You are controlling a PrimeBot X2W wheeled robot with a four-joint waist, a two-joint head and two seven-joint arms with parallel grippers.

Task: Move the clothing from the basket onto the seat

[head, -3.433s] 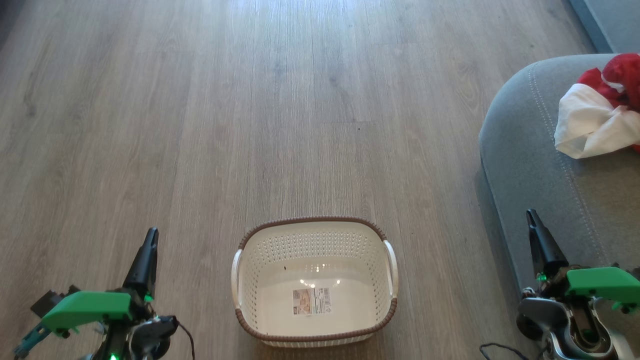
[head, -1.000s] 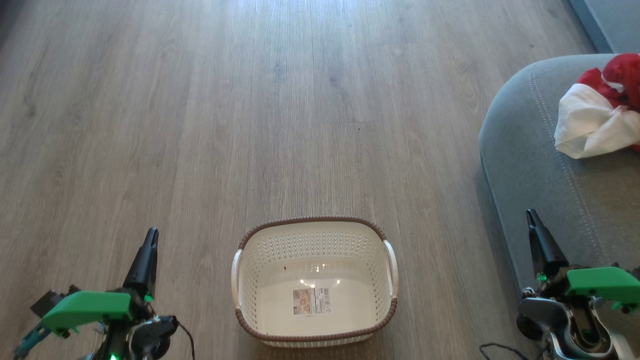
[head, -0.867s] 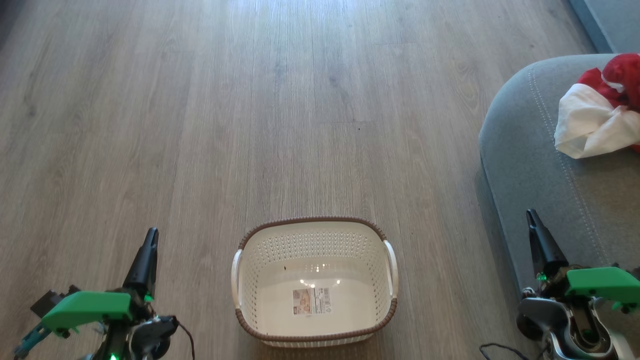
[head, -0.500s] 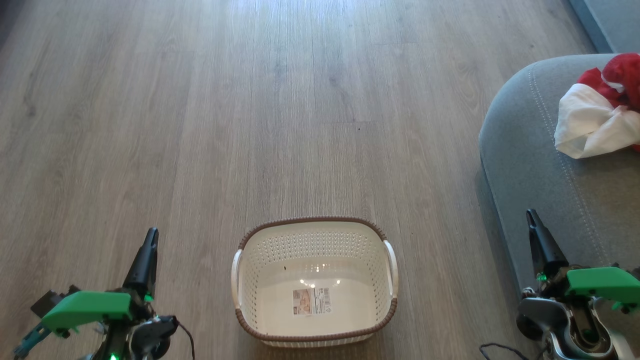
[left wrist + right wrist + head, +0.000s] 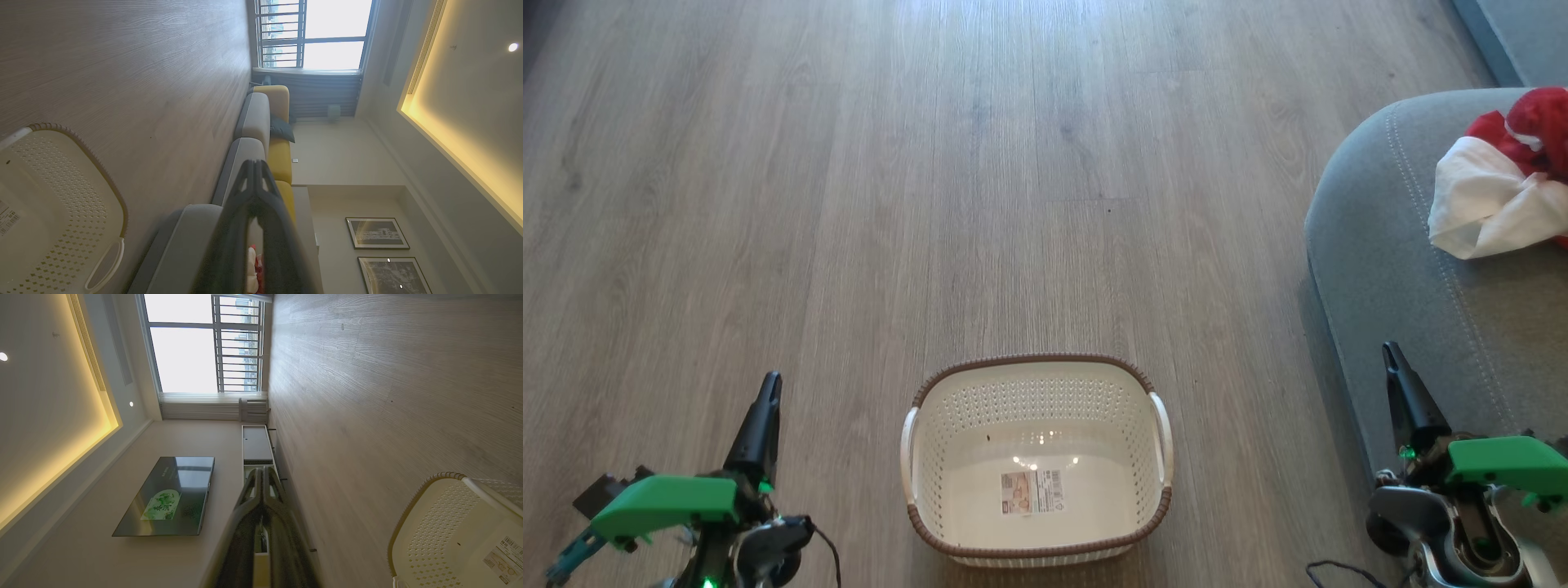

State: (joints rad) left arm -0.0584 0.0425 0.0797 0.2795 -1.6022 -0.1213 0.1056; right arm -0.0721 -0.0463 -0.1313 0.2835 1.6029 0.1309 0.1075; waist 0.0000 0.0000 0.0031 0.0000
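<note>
A cream basket [image 5: 1037,400] stands on a wood floor [image 5: 931,204], just in front of the robot and between its two arms. The basket holds no fabric; a small label [image 5: 1031,492] lies on its bare bottom. To the right, well apart from the basket, is the grey seat [image 5: 1380,261] with its rounded edge toward the floor. The clothing [image 5: 1486,204], a crumpled white piece touching a red one, lies on the seat back from that rounded edge, running off the right side of the head view. The left gripper [image 5: 770,385] hangs over the floor left of the basket, fingers pressed together and holding nothing. The right gripper [image 5: 1390,355] hangs over the near edge of the seat, likewise closed and empty. The transfer looks complete, with every visible garment on the seat. The next move seems to call for no further grasp, only a check that nothing has slipped off the seat.
</note>
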